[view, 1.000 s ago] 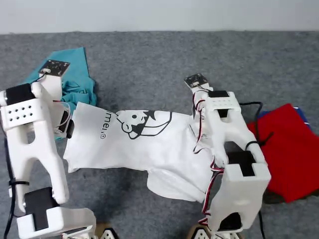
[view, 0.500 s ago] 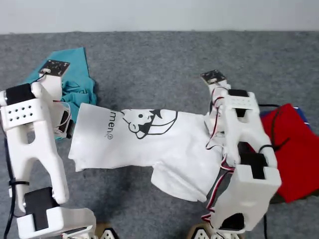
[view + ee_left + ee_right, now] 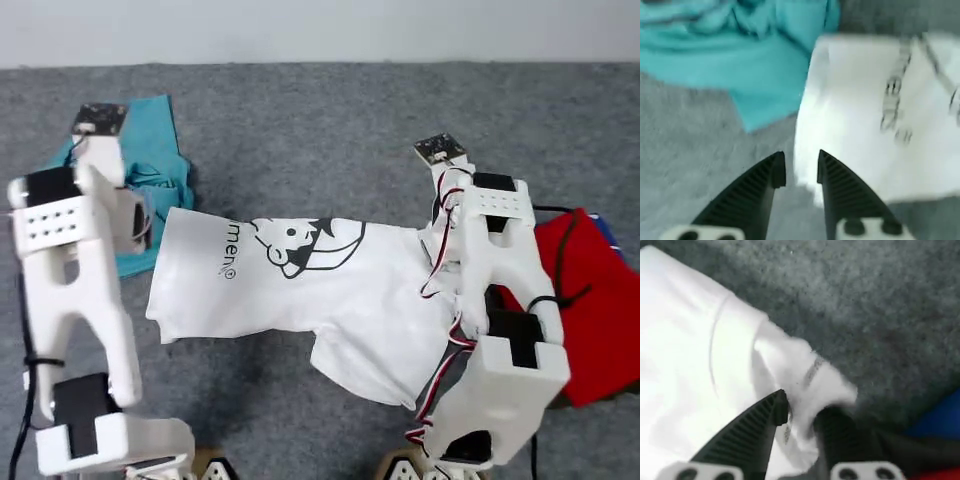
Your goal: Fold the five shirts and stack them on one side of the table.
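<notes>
right end effector [image 3: 801,416] is pinching white shirt's [image 3: 300,295] edge, likely to spread it flat | left end effector [image 3: 801,169] is hovering released over opposite edge

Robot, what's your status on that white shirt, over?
Right end effector shut on white shirt, at its edge. Left end effector open, empty, by shirt's other end. Teal shirt close beside that end; red shirt at the opposite side.

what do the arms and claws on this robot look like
Both the left arm and right arm are blocky white plastic with black motors at the joints. Red, white and black cables run along the right one. The left claw and right claw have black, ridged fingers on white bases.
</notes>
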You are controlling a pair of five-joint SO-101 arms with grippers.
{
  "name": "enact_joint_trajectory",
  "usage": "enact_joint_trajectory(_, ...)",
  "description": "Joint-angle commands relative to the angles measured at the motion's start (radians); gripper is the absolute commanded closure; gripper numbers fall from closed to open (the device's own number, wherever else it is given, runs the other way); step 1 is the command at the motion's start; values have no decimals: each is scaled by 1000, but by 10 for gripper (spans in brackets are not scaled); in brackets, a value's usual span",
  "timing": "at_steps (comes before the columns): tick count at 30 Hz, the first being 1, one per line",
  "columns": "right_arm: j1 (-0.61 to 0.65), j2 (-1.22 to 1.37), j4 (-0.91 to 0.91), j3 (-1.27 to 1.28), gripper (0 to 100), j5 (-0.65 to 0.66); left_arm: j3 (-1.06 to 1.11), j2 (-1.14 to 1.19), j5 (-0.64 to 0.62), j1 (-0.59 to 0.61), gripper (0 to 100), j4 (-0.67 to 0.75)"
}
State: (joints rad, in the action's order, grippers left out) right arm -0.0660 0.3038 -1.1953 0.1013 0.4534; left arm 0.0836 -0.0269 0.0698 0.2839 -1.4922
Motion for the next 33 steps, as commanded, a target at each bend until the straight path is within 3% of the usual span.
enact_joint_trajectory(1, -19, -50, -74, -71, 808, -81, 2, 69, -41, -78, 882, 127)
enact_joint_trajectory(7, -19, -50, -101, -86, 808, -86, -28, 319, -46, -106, 885, 295)
enact_joint_trajectory(13, -13, -48, -107, -84, 808, -84, -133, 542, -46, -25, 885, 462)
enact_joint_trajectory(22, -12, -41, -107, -80, 809, -84, -259, 618, -44, 6, 885, 376)
enact_joint_trajectory(33, -12, -50, -97, -12, 809, -41, -321, 433, -46, -2, 885, 215)
